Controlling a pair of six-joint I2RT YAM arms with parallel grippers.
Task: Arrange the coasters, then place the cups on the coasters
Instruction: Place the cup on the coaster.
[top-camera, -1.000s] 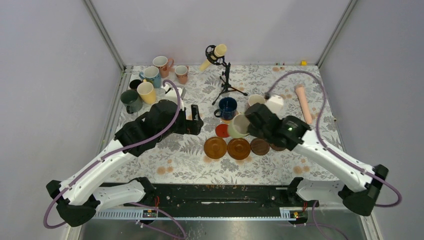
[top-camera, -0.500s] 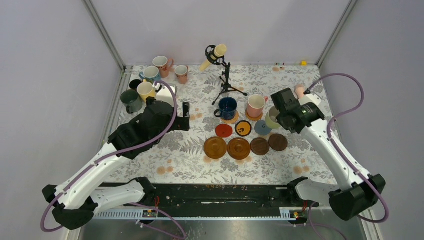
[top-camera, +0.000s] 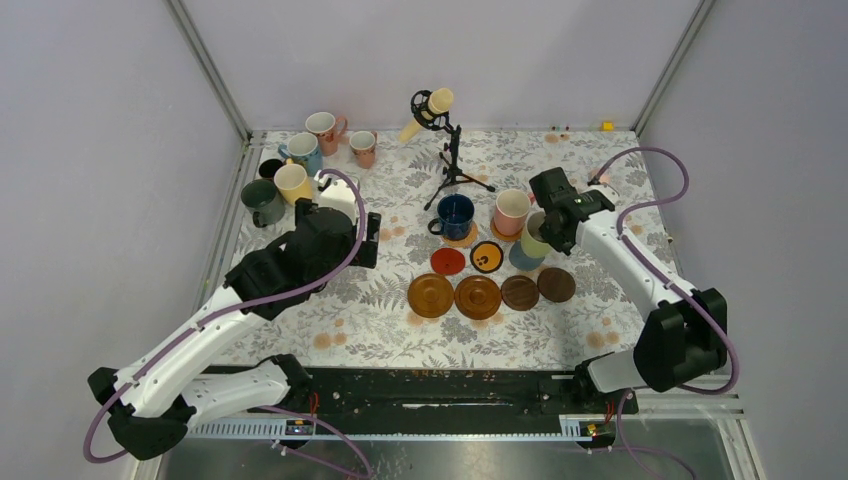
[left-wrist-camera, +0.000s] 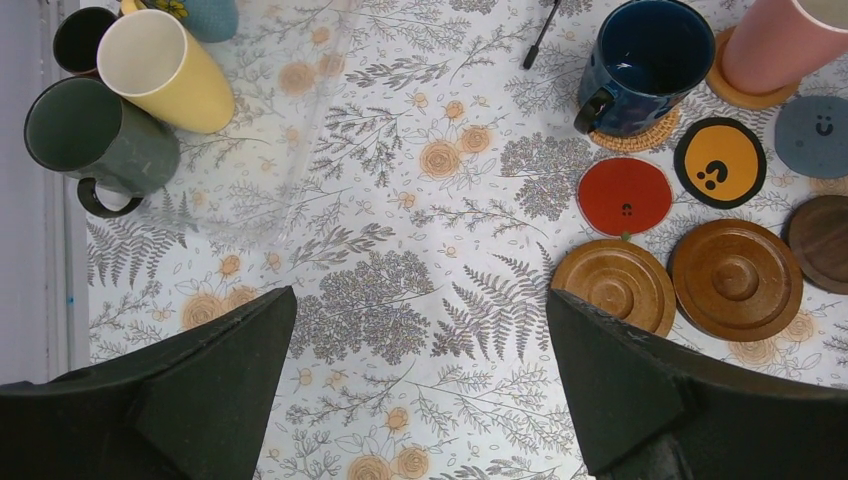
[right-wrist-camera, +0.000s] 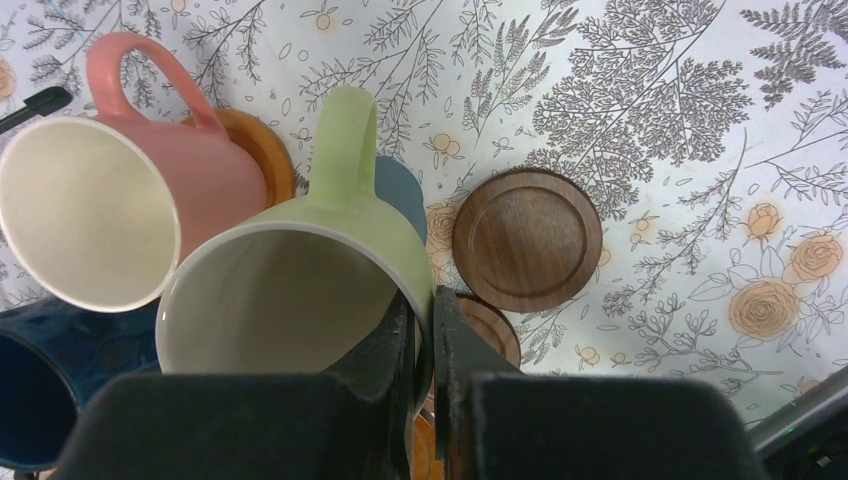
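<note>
- Top view: right of centre frame, the right end effector (top-camera: 547, 226) is pinched shut on the rim of the pale green cup (top-camera: 533, 242). The cup sits directly over the grey-blue coaster (top-camera: 519, 261), beside the pink cup (top-camera: 511, 211); contact can't be told.
- Left wrist view: the left end effector (left-wrist-camera: 418, 300) is spread wide and holds nothing. That coaster lies at the far right edge; the yellow cup (left-wrist-camera: 165, 70) is upper left.
- Right wrist view: the fingers (right-wrist-camera: 395, 350) clamp the cup's lower-right rim, and its handle points up-frame. A sliver of coaster shows beside the handle, so a straight descent should do.

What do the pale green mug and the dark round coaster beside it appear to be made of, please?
The pale green mug looks like glazed ceramic: smooth, faintly shiny wall, cream inside. The dark coaster is probably matte wood: fine grain, raised turned rim.
</note>
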